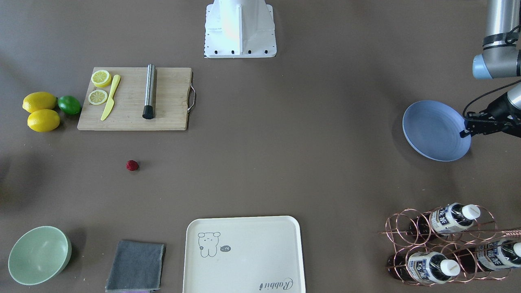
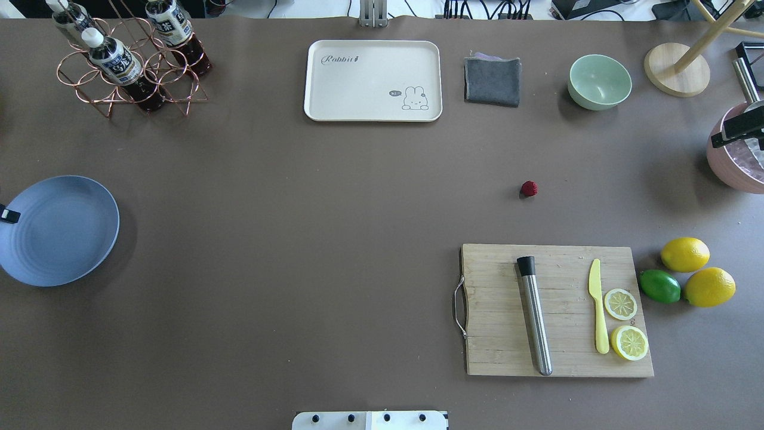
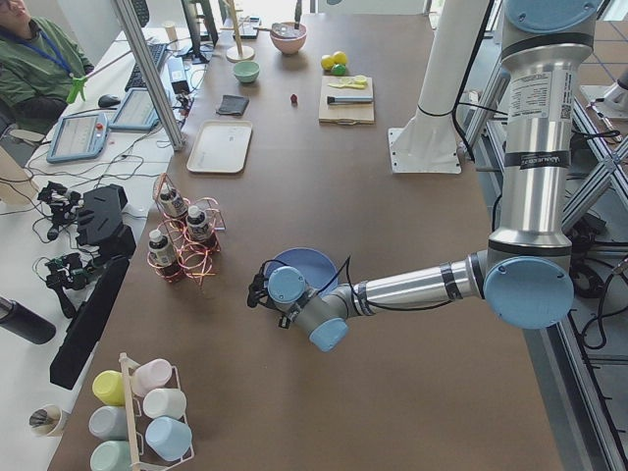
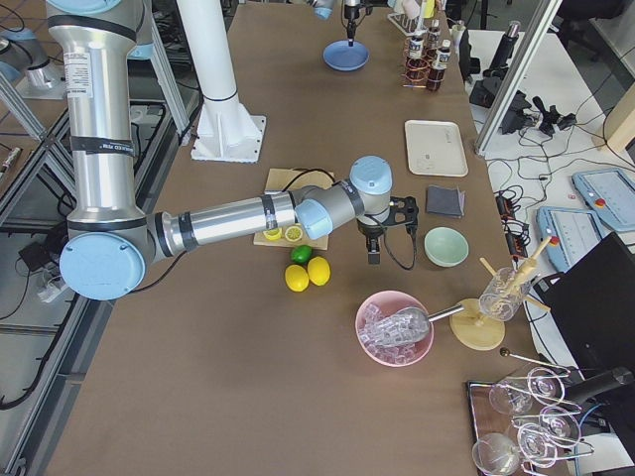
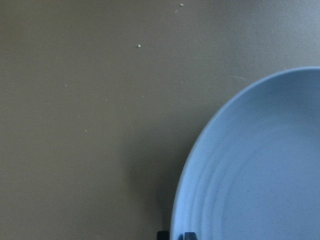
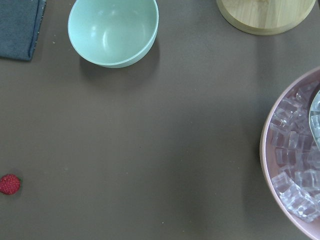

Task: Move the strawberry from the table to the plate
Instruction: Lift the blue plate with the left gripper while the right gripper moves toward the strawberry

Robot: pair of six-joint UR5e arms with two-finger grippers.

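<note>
The strawberry [image 1: 132, 165] [image 2: 529, 189], small and dark red, lies on the brown table [image 2: 334, 197] between the cutting board and the green bowl. It shows at the lower left of the right wrist view [image 6: 9, 184]. The light-blue plate [image 1: 435, 130] [image 2: 57, 230] is at the table's far end on the robot's left. My left gripper [image 1: 465, 129] [image 5: 175, 235] is at the plate's rim [image 5: 260, 165], fingers close together on either side of it. My right gripper [image 2: 739, 131] [image 4: 373, 253] hangs over the table between the strawberry, the green bowl and the pink bowl; its fingers are open.
A wooden cutting board [image 2: 558, 310] holds a steel muddler, a yellow knife and lemon slices; two lemons and a lime [image 2: 659, 285] lie beside it. Green bowl [image 2: 599, 81], grey cloth [image 2: 492, 80], cream tray [image 2: 373, 80], bottle rack [image 2: 128, 60], pink ice bowl [image 2: 737, 167].
</note>
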